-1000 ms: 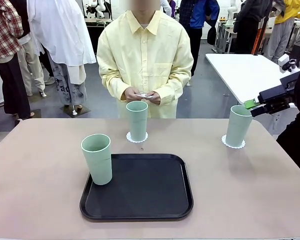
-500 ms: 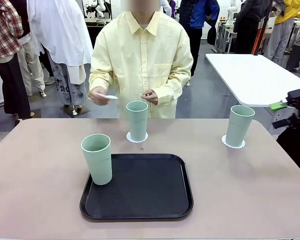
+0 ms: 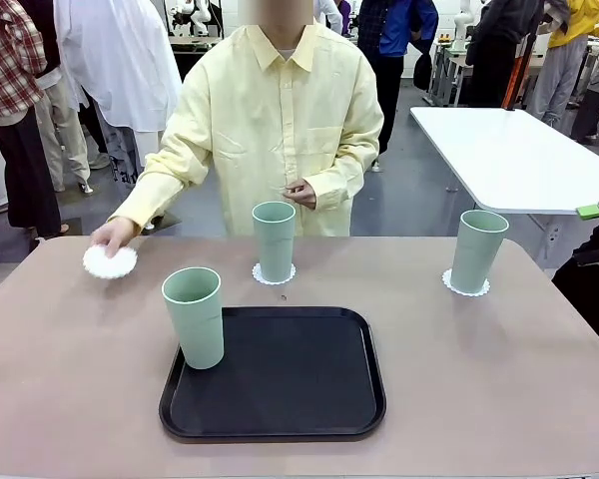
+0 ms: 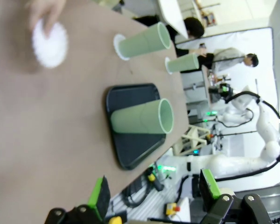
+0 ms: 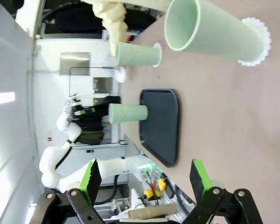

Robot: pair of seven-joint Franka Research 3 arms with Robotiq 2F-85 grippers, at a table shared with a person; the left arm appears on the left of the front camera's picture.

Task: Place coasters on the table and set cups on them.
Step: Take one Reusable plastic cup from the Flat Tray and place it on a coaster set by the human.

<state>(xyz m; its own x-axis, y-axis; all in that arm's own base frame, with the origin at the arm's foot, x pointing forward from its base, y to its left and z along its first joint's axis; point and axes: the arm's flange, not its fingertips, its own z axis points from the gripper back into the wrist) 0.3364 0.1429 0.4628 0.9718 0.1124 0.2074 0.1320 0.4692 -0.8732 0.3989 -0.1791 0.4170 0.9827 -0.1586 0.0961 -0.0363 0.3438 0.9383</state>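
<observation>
Two mint-green cups stand on white lacy coasters on the beige table (image 3: 70,379): one cup (image 3: 274,241) on its coaster (image 3: 274,274) at the far middle, and another cup (image 3: 478,250) on a coaster (image 3: 465,287) at the far right. A third cup (image 3: 194,317) stands on the left part of the black tray (image 3: 290,384). The person's hand (image 3: 110,238) holds a third coaster (image 3: 110,262) just above the table at the far left. My left gripper (image 4: 154,193) is open with nothing between its fingers, held up at the robot's side. My right gripper (image 5: 144,176) is open too, back from the right cup (image 5: 214,32).
The person in a yellow shirt stands at the far edge, the other hand (image 3: 299,193) held at the chest. A glossy white table (image 3: 499,150) stands beyond the right corner. One green pad (image 3: 595,211) of my right gripper pokes in at the right edge.
The person's hand has swung out from the chest and is lowering a coaster towards the table's far left. My right gripper has drawn back to the right, away from the right cup.
</observation>
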